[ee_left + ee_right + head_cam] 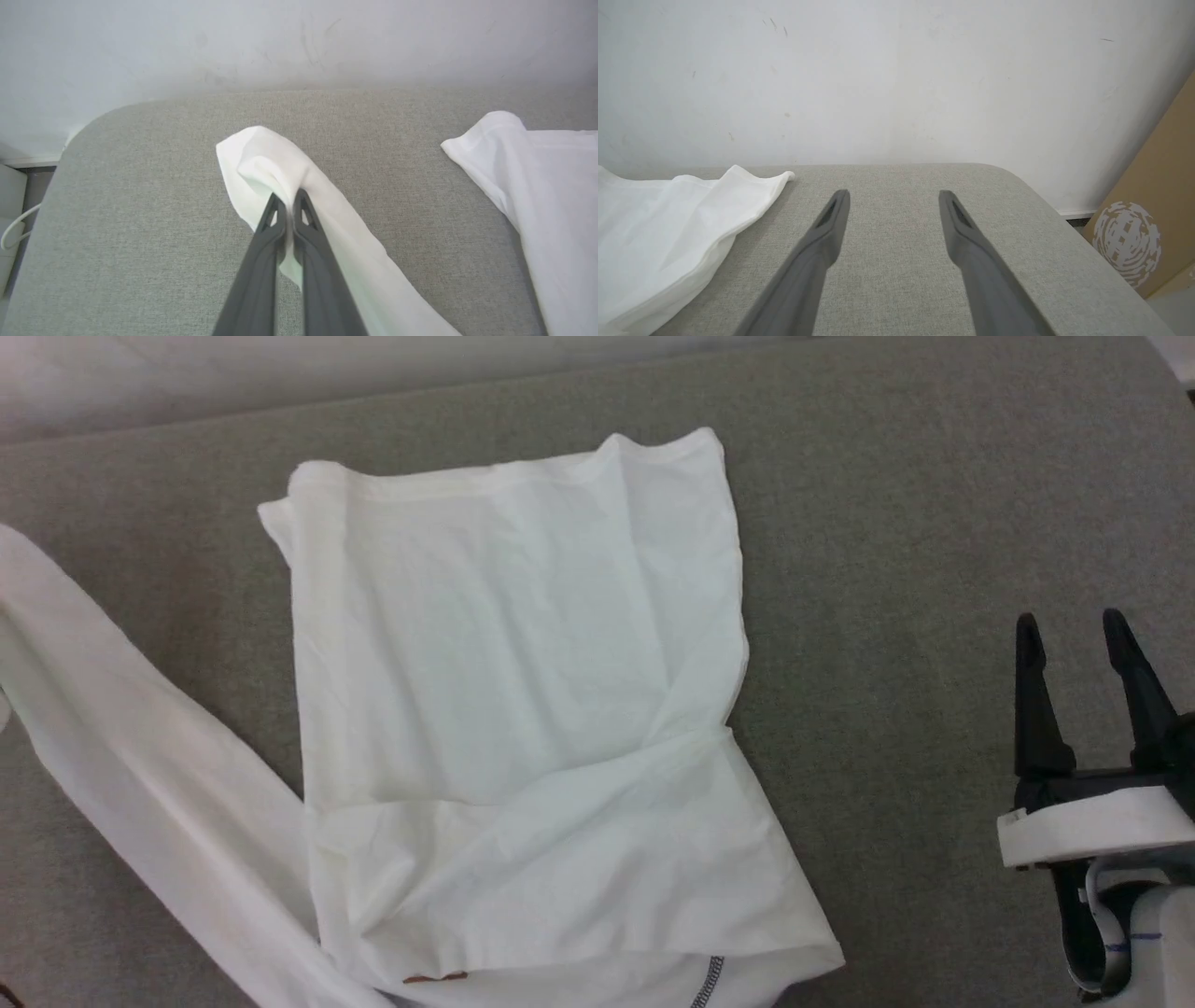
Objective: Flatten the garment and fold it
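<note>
Pinching the sleeve (266, 154) near the cushion's (934, 523) left edge, the left gripper (286, 200) is pressed together; the right gripper (1069, 621) is held spread. The sleeve is best laid smoothly across the garment (513, 663), mid-cushion.

Light: bright, even, diffuse.
Shadows: faint, soft, beside the garment (523, 644).
Glare: garment folds nearly washed out.
Blur: wrist views soften toward bottom edge.

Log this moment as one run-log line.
left gripper: shut on garment sleeve | right gripper: open, clear of garment | garment: body spread on grey surface, sleeve trailing out
</note>
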`<state>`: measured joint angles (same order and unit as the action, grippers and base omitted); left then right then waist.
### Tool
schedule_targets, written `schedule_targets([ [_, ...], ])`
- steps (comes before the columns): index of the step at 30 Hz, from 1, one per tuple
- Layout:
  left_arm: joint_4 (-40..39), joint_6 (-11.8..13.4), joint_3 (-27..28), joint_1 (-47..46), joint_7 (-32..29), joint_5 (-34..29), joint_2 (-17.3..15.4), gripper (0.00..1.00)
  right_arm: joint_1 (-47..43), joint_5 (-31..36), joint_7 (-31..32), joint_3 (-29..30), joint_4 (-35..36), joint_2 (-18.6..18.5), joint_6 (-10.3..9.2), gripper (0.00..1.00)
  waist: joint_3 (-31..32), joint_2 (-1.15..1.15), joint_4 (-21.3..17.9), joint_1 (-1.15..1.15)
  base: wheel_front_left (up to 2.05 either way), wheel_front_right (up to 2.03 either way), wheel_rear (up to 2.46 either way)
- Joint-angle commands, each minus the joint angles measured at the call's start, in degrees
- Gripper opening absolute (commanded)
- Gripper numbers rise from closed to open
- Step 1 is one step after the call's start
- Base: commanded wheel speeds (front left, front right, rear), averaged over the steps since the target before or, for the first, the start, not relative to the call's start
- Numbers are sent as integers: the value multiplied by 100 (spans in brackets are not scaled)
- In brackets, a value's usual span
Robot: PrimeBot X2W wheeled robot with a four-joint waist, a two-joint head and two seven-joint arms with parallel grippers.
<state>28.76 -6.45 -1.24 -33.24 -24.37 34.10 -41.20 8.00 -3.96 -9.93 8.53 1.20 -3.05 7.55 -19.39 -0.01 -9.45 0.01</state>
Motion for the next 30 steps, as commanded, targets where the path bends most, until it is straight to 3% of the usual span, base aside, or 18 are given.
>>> schedule_targets([
  [1, -131, 43, 58, 119, 162, -36, 49, 0, -81, 32, 32, 27, 6, 17, -6, 100, 561, 1, 381, -1, 0, 0, 0],
  [10, -1868, 514, 208, 872, 772, -24, 490, 0, -468, 27, 242, 122, 90, 17, -6, 100, 1292, 1, 881, -1, 0, 0, 0],
  [19, -3703, 1127, -664, 1552, 596, -325, 1464, 0, -754, -23, 401, 74, 119, 17, -6, 100, 1703, 1, 1059, -1, 0, 0, 0],
  [23, -3915, 1329, -1318, 1592, 573, -545, 2053, 0, -772, -38, 454, -8, 184, 17, -6, 100, 1688, 1, 965, -1, 0, 0, 0],
  [30, -3318, 1494, -2445, 1381, 712, -1097, 2958, 0, -708, -82, 504, -104, 241, 17, -6, 100, 1404, 1, 533, -1, 0, 0, 0],
])
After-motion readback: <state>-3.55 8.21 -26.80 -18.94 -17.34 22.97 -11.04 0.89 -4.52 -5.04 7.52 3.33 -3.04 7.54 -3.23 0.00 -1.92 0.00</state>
